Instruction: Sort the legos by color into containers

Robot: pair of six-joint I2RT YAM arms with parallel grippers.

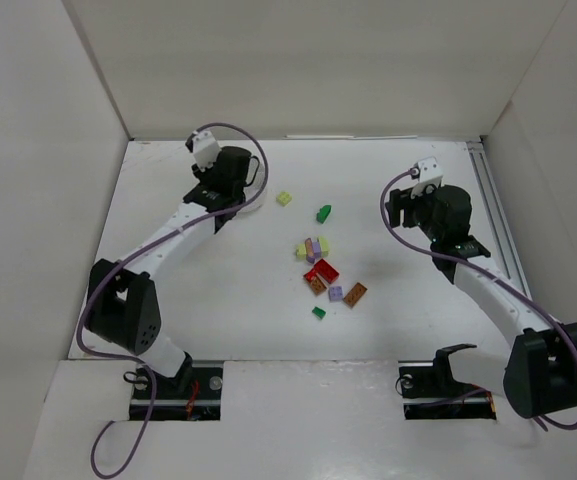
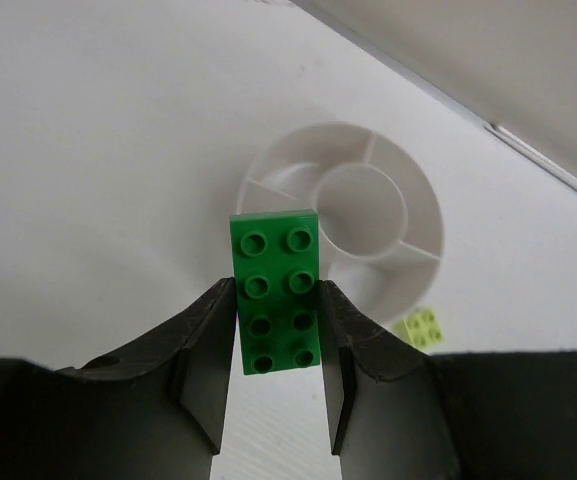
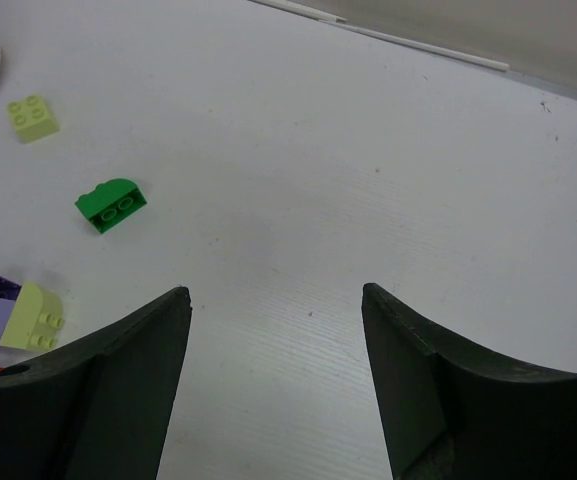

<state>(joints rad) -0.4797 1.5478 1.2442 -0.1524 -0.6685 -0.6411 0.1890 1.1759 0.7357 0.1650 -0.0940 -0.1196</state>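
My left gripper (image 2: 276, 288) is shut on a green two-by-four brick (image 2: 274, 270) and holds it upright just in front of the round white divided dish (image 2: 423, 215). The dish compartments in view are empty. In the top view the left gripper (image 1: 226, 200) covers most of the dish (image 1: 256, 205). My right gripper (image 3: 276, 295) is open and empty above bare table, right of the bricks; in the top view it (image 1: 398, 212) is at the right. A green brick (image 3: 111, 205) and a pale yellow-green brick (image 3: 33, 117) lie to its left.
Loose bricks lie mid-table: a pale yellow-green one (image 1: 284, 199), a green one (image 1: 323, 213), a lilac and pale cluster (image 1: 313, 247), a red one (image 1: 321, 270), orange-brown ones (image 1: 355, 294), a small green one (image 1: 319, 312). White walls enclose the table.
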